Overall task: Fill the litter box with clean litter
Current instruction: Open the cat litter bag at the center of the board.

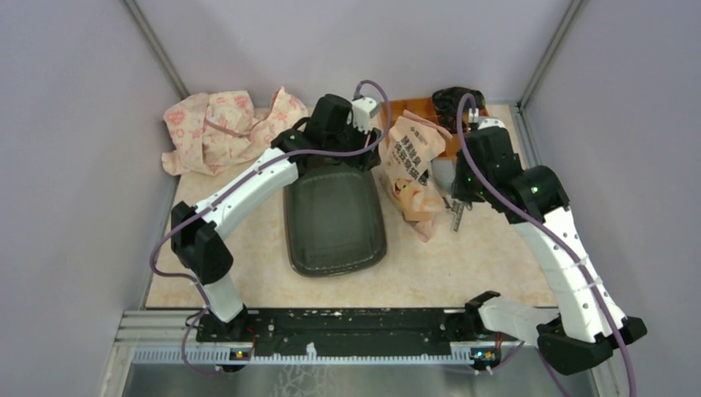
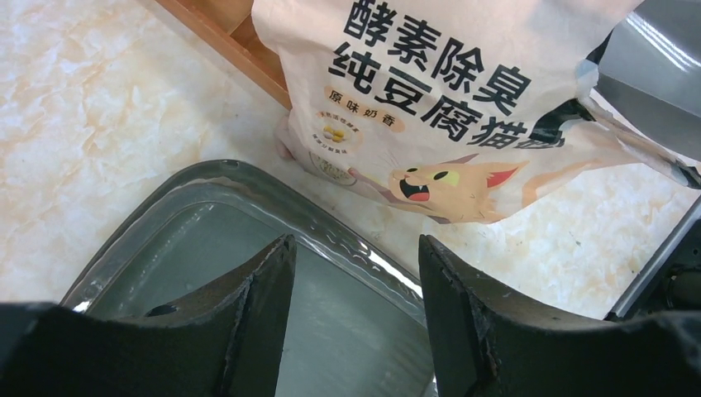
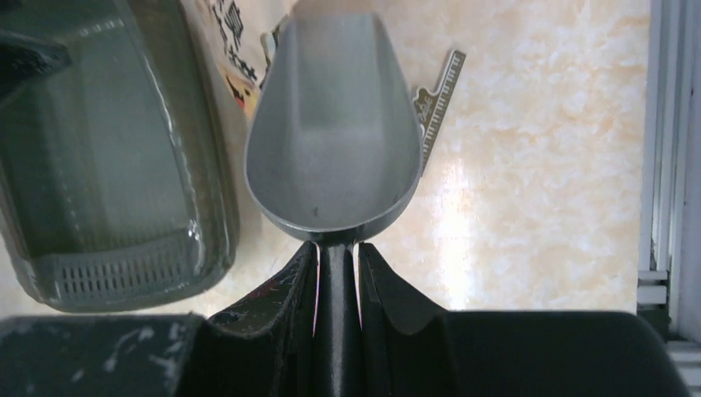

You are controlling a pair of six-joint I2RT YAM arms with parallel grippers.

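Note:
The litter box (image 1: 335,223), a dark shallow tray, lies mid-table and holds nothing; its rim (image 2: 248,186) and its ribbed end (image 3: 99,273) show in the wrist views. No clean litter shows in any view. My left gripper (image 1: 364,136) hangs open over the box's far end (image 2: 355,244), nothing between its fingers. Just beyond it stands a peach printed bag (image 1: 413,165) with a cat picture (image 2: 430,107). My right gripper (image 1: 461,186) is shut on the handle of a grey metal scoop (image 3: 335,141), whose empty bowl points toward the bag (image 3: 227,50).
A crumpled pink printed bag (image 1: 219,128) lies at the back left. An orange organiser tray (image 1: 413,107) stands behind the upright bag. A small metal ruler-like piece (image 3: 438,99) lies on the table under the scoop. Grey walls close in on three sides.

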